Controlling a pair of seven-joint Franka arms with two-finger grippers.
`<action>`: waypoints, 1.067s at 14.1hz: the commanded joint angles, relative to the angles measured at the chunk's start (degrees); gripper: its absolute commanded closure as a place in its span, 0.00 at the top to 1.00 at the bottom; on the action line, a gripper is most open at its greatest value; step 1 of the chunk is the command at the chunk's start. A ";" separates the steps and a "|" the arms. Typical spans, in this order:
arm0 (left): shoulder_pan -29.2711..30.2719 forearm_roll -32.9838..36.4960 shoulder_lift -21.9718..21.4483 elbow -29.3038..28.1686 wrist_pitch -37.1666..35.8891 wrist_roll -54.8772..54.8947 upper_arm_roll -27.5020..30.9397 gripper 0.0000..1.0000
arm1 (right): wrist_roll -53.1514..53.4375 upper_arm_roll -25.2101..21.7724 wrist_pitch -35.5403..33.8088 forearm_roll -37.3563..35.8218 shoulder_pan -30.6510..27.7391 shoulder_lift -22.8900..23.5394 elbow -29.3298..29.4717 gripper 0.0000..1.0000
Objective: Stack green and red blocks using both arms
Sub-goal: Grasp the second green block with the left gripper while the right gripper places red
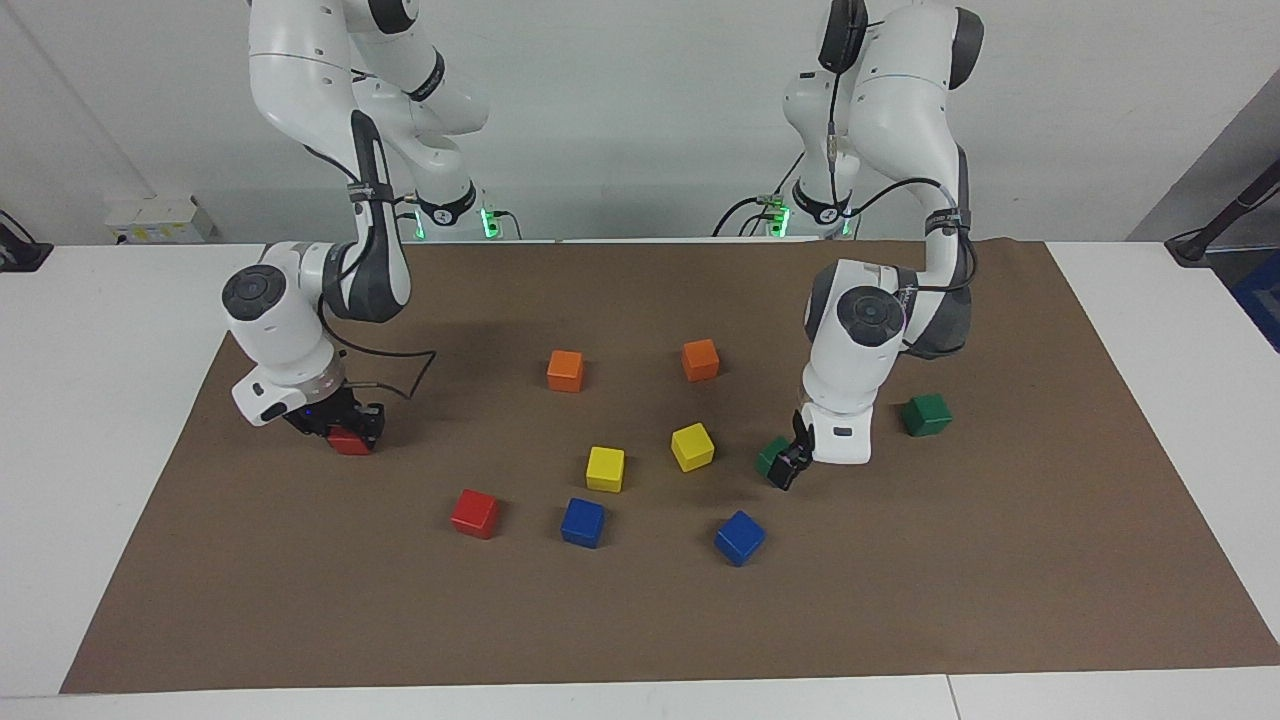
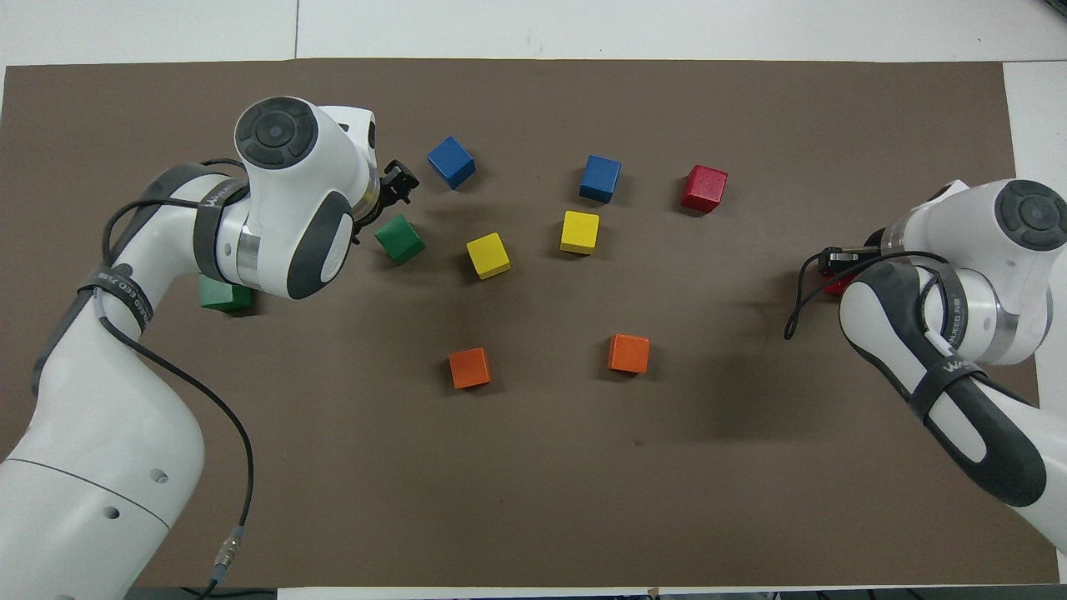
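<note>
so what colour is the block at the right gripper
Red: the block at the right gripper shows best in the facing view.

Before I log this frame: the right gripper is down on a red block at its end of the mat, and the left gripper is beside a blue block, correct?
Nearly. The right gripper is indeed down on a red block at its end of the mat. But the facing view shows the left gripper beside a green block, not a blue one.
</note>
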 commanded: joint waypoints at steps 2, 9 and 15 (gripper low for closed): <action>-2.18 0.94 -2.73 -7.34 5.86 -2.74 0.84 1.00 | -1.03 0.66 1.09 1.17 -1.20 -0.26 -0.33 1.00; -2.80 4.01 -2.56 -5.17 1.69 -5.47 1.81 0.00 | -1.04 0.66 -19.51 0.03 0.12 -0.96 16.05 1.00; 7.90 3.85 -18.70 -12.77 -13.90 33.39 1.54 0.00 | 21.07 0.75 -24.76 -0.06 10.38 4.13 25.25 1.00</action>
